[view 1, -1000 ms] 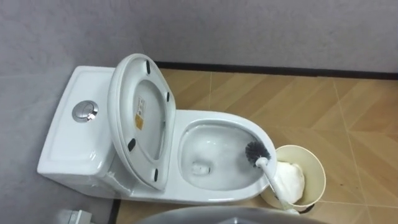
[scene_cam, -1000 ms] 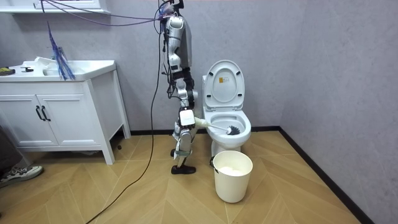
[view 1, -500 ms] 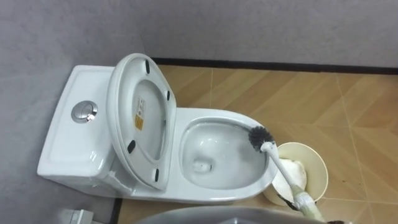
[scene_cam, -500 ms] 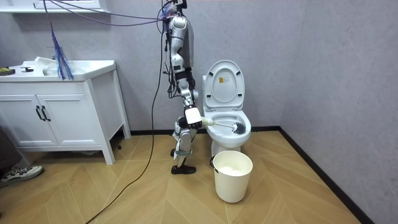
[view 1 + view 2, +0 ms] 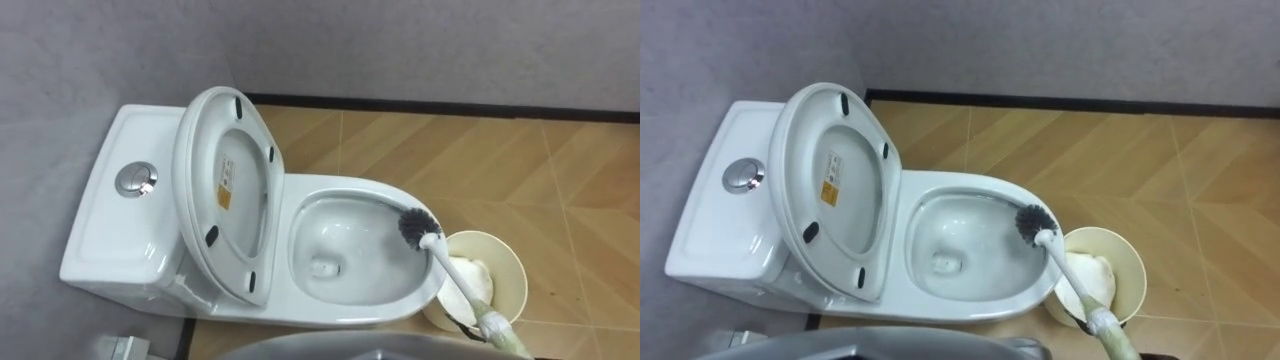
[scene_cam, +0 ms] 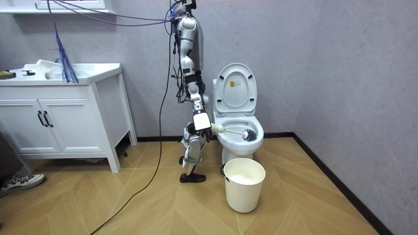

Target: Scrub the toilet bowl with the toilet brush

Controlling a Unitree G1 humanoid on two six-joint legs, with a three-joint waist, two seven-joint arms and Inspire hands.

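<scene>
Presently the toilet brush (image 5: 447, 266) has its dark bristle head inside the toilet bowl (image 5: 345, 302), at the inner wall on the side nearest the cream bucket (image 6: 245, 189). In the room view the right hand (image 6: 201, 123) is clenched round the handle. The seat and lid (image 5: 225, 190) stand raised against the cistern (image 5: 105, 225). The robot stands beside the toilet on wood-pattern flooring (image 5: 480, 160). A grey wall (image 5: 400, 50) is behind and a white vanity cabinet (image 6: 65, 124) stands well apart.

Glossy ceramic toilet (image 5: 350, 300); wood-look floor (image 5: 480, 160)
</scene>
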